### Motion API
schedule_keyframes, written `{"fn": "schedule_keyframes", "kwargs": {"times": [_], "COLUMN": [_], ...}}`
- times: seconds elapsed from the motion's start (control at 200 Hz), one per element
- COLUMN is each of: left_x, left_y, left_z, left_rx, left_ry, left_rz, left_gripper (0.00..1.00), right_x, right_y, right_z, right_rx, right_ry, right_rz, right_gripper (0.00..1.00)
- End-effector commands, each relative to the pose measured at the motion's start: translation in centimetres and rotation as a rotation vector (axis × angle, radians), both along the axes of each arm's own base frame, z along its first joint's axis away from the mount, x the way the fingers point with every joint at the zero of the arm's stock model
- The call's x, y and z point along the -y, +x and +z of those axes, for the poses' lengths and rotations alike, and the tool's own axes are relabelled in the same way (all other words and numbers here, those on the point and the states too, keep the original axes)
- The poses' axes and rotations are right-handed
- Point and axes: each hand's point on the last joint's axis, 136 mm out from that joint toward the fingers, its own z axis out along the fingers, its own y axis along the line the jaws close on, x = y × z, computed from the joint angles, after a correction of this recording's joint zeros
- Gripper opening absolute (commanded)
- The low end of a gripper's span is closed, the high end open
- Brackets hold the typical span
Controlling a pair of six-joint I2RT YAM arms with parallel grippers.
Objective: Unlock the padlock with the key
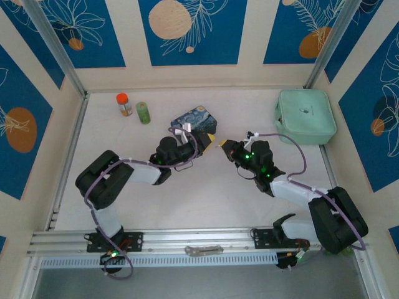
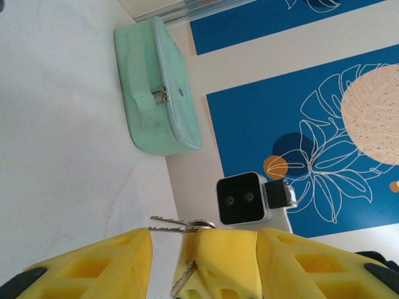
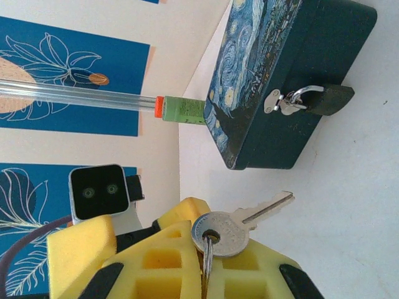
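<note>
A white, faintly veined table top [image 1: 206, 199] is recorded beneath both sets of jaws. It is enclosed on three sides by cream walls [image 1: 128, 37] fitted with blue panels [image 1: 193, 43], on which white leaf outlines and peach discs [image 1: 169, 18] are printed. Slanting aluminium posts [image 1: 53, 47] are noted at the two far corners, well beyond the jaws. A slotted aluminium rail [image 1: 187, 238] is fixed along the near edge, behind them. One such panel is seen ahead of the left jaws, and two more to the left of the right jaws. Lighting is even and diffuse, with soft shadows.
</note>
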Motion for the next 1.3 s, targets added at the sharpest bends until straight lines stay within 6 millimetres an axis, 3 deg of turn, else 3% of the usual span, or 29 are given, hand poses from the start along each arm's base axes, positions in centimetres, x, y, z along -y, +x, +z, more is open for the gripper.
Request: {"fn": "schedule_keyframes", "kwargs": {"times": [0.0,0.27,0.47,0.72,0.895,1.295], "left_x": [0.7,1.5,1.7,1.0,1.0,1.5], "left_y": [-0.4,-0.6,-0.8,-1.0,-0.8,-1.0], "left_z": [2.4,2.4,2.6,1.2,0.1,2.6], "left_rx": [0.046,0.038,0.034,0.023,0.008,0.028], "left_ry": [-0.057,-0.064,-0.083,-0.007,0.032,-0.034], "left_rz": [-0.014,-0.032,-0.041,-0.015,-0.010,-0.034], "left_gripper": [0.48,0.47,0.39,0.49,0.50,0.46], "right_x": [-0.2,-0.9,-1.3,-1.0,0.4,-0.2], "right_y": [0.1,0.4,0.5,0.1,-0.5,0.8], "right_z": [0.9,1.2,0.8,1.8,2.2,1.6], "right_rx": [0.040,0.049,0.041,0.055,0.062,0.071], "right_ry": [0.022,0.037,0.048,0.067,0.025,0.043], "right_rz": [-0.003,0.011,0.016,0.029,-0.001,0.000], "right_gripper": [0.00,0.00,0.00,0.00,0.00,0.00]}}
